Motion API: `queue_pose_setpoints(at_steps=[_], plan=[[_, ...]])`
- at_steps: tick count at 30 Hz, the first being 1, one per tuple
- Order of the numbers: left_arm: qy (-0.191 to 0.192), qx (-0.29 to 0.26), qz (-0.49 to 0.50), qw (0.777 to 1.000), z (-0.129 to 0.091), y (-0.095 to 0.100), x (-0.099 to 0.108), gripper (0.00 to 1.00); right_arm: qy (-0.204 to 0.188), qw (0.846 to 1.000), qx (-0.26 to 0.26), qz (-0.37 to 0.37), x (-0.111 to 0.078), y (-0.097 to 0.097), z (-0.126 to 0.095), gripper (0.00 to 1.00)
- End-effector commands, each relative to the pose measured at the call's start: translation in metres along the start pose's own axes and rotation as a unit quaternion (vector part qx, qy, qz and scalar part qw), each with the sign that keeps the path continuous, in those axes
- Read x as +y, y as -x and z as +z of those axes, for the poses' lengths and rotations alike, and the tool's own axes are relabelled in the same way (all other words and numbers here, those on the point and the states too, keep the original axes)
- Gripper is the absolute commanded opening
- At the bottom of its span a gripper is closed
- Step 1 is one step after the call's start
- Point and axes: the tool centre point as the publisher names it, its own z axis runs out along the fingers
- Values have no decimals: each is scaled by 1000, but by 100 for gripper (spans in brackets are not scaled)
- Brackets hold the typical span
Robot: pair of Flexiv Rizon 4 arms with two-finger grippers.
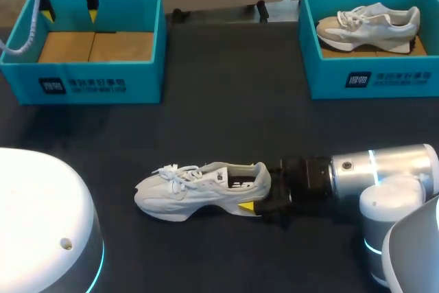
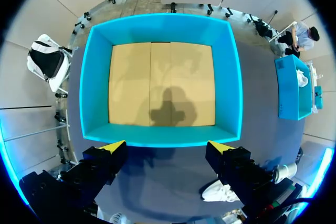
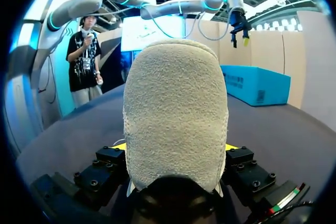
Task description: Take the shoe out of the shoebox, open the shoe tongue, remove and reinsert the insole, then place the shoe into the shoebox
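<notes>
Two teal boxes are sitting along the far side of the tabletop (image 1: 226, 121): the left shoebox (image 1: 103, 80) is showing its tan cardboard floor, and the right shoebox (image 1: 370, 77) is holding a second shoe (image 1: 367, 25). One white shoe (image 1: 202, 189) is lying on its sole near the tabletop's middle, toe pointing left, outside both boxes. The right claw (image 3: 175, 146) is clenching its heel from both sides. The left claw (image 2: 167, 145) is hovering spread wide, grasping nothing, above the left shoebox.
</notes>
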Motion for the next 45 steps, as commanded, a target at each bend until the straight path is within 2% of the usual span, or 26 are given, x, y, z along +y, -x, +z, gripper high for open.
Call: queue_pose_setpoints(at_steps=[1, 18, 26, 28, 31, 34, 36, 45], plan=[[0, 0, 0, 1000, 0, 0, 1, 100, -1, 1000, 0, 2, 2, 2, -2, 0], [0, 0, 0, 1000, 0, 0, 1, 100, -1, 1000, 1, 3, 2, 2, -2, 0], [-1, 33, 45, 998, -10, -29, 51, 100, -1, 1000, 1, 3, 2, 2, -2, 0], [-9, 26, 43, 999, -13, -39, 63, 100, -1, 1000, 1, 3, 2, 2, -2, 0], [-32, 18, 49, 998, -16, -59, 87, 100, -1, 1000, 1, 3, 2, 2, -2, 0], [-38, 5, 33, 999, -14, -81, 105, 100, -1, 1000, 1, 3, 2, 2, -2, 0], [-15, 8, 31, 999, -15, -93, 117, 100, -1, 1000, 1, 3, 2, 2, -2, 0], [-15, 8, 31, 999, -15, -93, 117, 100, -1, 1000, 1, 3, 2, 2, -2, 0]])
